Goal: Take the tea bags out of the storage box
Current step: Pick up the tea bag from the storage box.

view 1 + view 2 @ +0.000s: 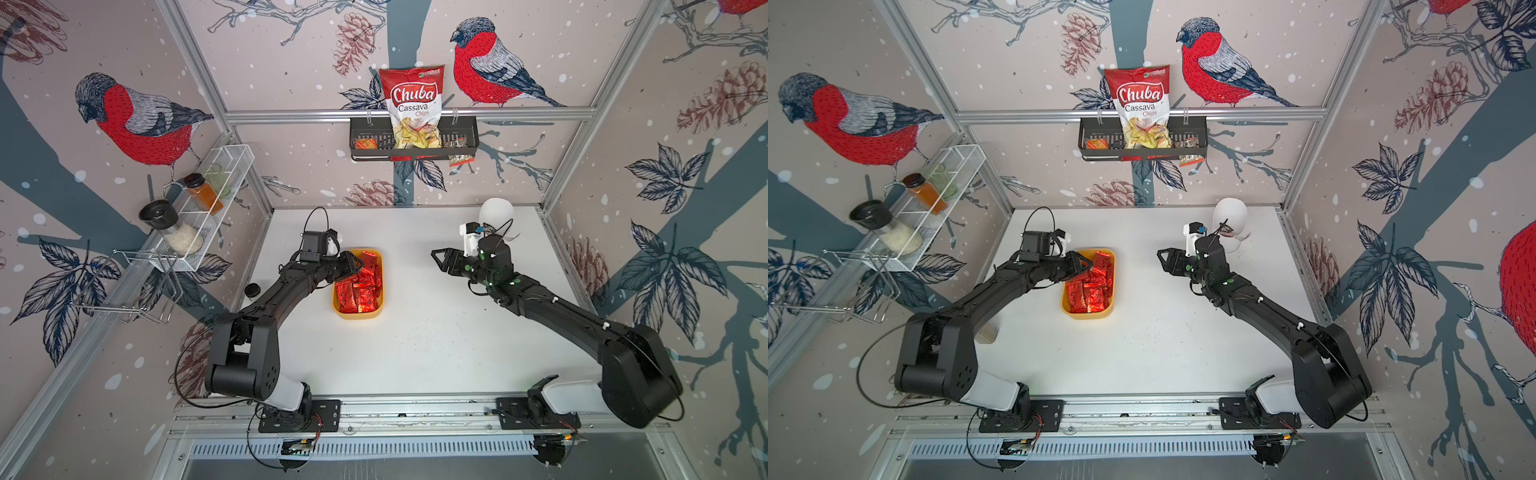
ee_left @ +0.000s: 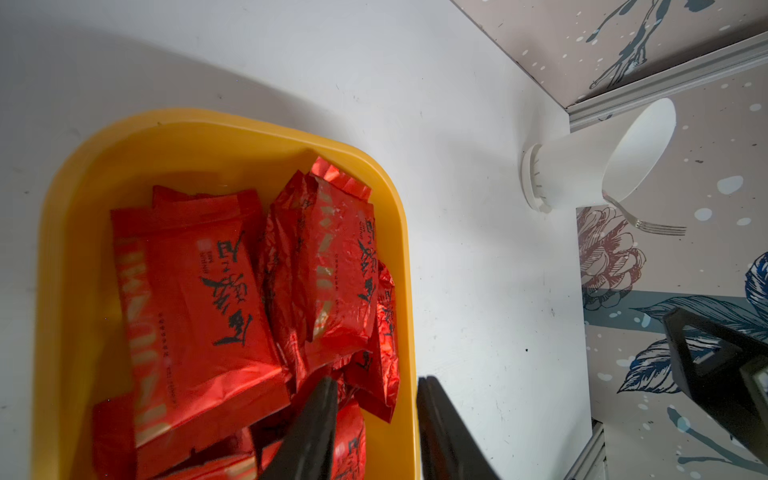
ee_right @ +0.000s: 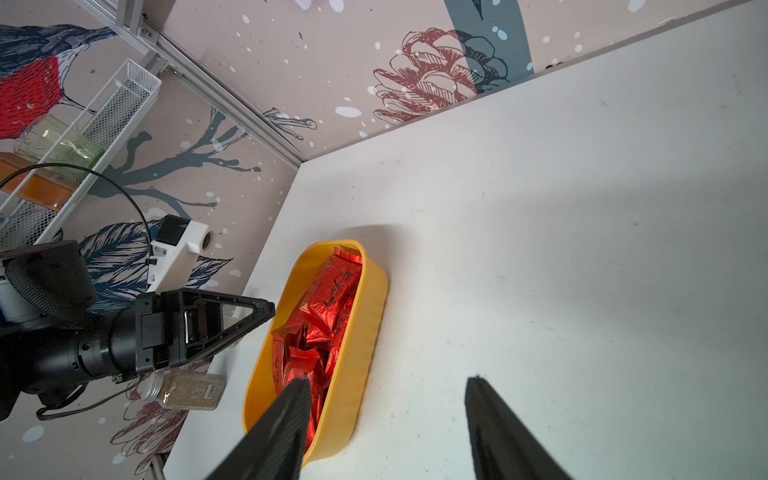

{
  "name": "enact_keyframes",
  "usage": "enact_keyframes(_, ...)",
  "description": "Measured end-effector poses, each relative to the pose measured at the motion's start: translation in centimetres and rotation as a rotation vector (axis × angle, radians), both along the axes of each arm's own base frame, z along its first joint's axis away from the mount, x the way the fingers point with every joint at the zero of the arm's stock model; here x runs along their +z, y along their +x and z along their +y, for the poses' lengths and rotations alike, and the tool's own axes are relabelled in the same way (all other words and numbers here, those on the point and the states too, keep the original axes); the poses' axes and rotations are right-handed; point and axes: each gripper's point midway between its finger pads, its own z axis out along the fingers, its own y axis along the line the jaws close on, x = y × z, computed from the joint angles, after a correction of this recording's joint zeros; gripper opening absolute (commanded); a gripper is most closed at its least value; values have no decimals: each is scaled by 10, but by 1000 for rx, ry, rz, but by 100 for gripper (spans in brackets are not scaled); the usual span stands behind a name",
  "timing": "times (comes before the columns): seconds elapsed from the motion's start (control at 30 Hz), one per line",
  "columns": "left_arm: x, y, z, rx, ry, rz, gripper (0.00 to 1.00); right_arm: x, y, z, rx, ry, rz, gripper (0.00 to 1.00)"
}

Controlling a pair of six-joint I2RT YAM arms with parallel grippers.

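Note:
The storage box (image 1: 357, 316) (image 1: 1088, 316) is a shallow yellow tub left of the table's middle. Several shiny red tea bags (image 1: 359, 291) (image 2: 199, 291) (image 3: 328, 307) are heaped inside it. My left gripper (image 1: 356, 266) (image 1: 1086, 266) (image 2: 376, 380) hovers over the box's far half. Its jaws are a narrow gap apart, with nothing pinched between them. Through that gap I see a tea bag and the box's right wall (image 2: 409, 291) below. I cannot tell whether the fingertips touch the bags. My right gripper (image 1: 438, 259) (image 3: 388, 380) hangs open and empty above bare table, right of the box.
A white cup (image 1: 494, 216) with a fork (image 2: 660, 226) in it stands in the back right corner. A spice jar (image 3: 187, 388) stands at the table's left edge, under the left arm. A white wire rack (image 1: 208, 199) hangs on the left wall. A black basket (image 1: 465, 137) holding a chips bag (image 1: 411, 108) hangs on the back wall.

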Motion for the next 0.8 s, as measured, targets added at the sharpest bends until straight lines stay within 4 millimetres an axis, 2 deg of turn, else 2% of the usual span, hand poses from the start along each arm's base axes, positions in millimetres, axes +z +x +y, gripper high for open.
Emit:
enact_keyframes(0.4, -29, -5, 2, -2, 45, 54, 36, -6, -3, 7, 12, -8, 14, 63)
enact_keyframes(0.8, -45, 0, -1, 6, 36, 74, 35, -11, -3, 7, 12, -14, 23, 63)
